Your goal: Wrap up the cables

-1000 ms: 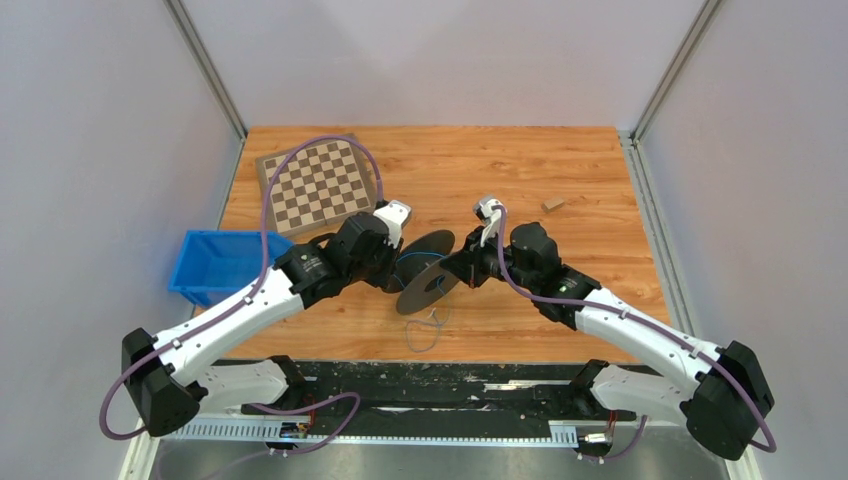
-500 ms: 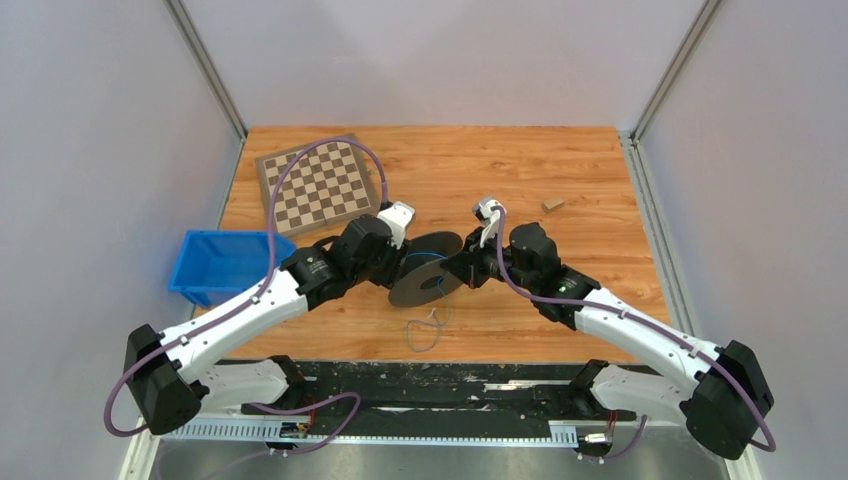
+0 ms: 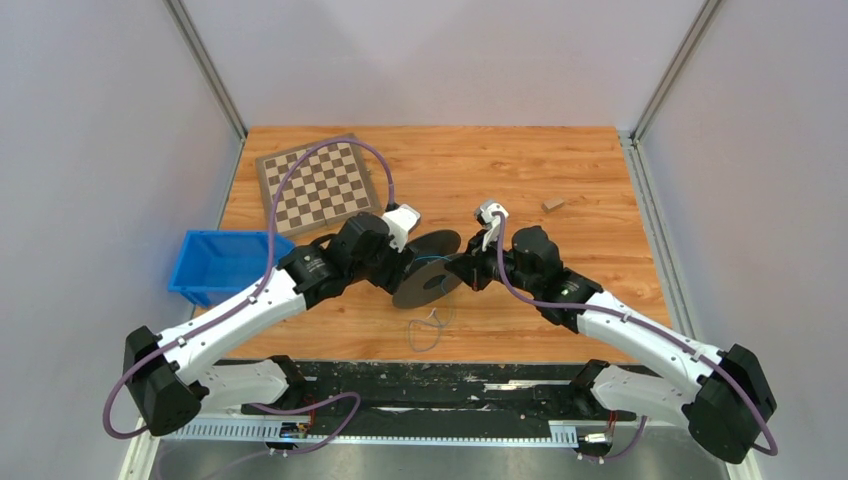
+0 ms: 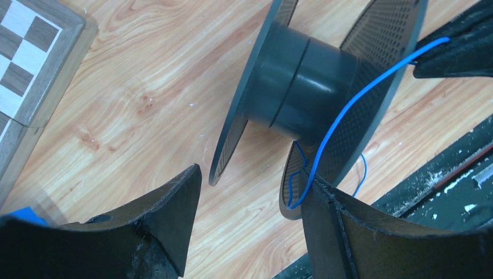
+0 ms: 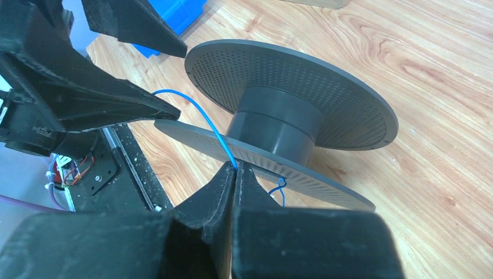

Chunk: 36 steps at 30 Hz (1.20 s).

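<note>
My right end effector (image 5: 235, 170) pinches the blue cable (image 5: 204, 121) at the rim of the spool (image 5: 302, 75); my left end effector (image 4: 251, 180) stands open beside it. The hub (image 5: 278, 119) looks bare and cable lies loose on the desk (image 3: 560, 170), so I judge nearly all wrapping remains.

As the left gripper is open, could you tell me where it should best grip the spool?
Probably take the spool by the rim of its bare disc, straight ahead of the left gripper: that thin disc stands edge-on to the open fingers. The hub looks wide, and the cable crosses the other disc.
</note>
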{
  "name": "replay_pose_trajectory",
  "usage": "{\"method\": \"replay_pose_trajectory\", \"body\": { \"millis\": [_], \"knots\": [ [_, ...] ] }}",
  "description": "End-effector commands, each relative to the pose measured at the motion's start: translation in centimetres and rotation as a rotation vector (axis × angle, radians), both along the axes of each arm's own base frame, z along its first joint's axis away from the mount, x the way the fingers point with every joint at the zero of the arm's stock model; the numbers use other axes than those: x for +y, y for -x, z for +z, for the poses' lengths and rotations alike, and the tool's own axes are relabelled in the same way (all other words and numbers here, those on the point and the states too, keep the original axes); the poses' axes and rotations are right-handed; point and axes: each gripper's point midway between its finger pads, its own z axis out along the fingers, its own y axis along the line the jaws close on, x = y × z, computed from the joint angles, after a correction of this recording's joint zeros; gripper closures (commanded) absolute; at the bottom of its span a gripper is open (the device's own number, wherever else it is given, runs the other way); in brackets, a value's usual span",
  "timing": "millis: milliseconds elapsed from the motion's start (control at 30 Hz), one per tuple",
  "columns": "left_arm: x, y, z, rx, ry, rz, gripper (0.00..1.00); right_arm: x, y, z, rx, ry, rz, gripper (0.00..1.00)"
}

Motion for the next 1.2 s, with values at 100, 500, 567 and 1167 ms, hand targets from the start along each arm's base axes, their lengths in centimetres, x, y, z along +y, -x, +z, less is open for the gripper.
{"method": "replay_pose_trajectory", "body": {
  "millis": [100,500,567,1167],
  "knots": [
    [-0.4,0.1,3.5,-0.033,0.015,-0.092,0.30,-0.3,-0.4,1.5,-0.074,-0.008,0.002,1.00],
    [-1.4,-0.4,3.5,-0.050,0.037,-0.172,0.35,-0.6,-0.5,1.7,-0.105,0.000,0.010,1.00],
    [-1.7,-0.5,3.8,-0.044,0.071,-0.188,0.35,-0.6,-0.5,1.6,-0.116,0.008,0.012,1.00],
    [-2.2,-2.4,2.3,-0.015,0.048,-0.271,0.40,-0.3,-0.9,2.1,-0.130,0.014,0.022,1.00]
  ]
}}
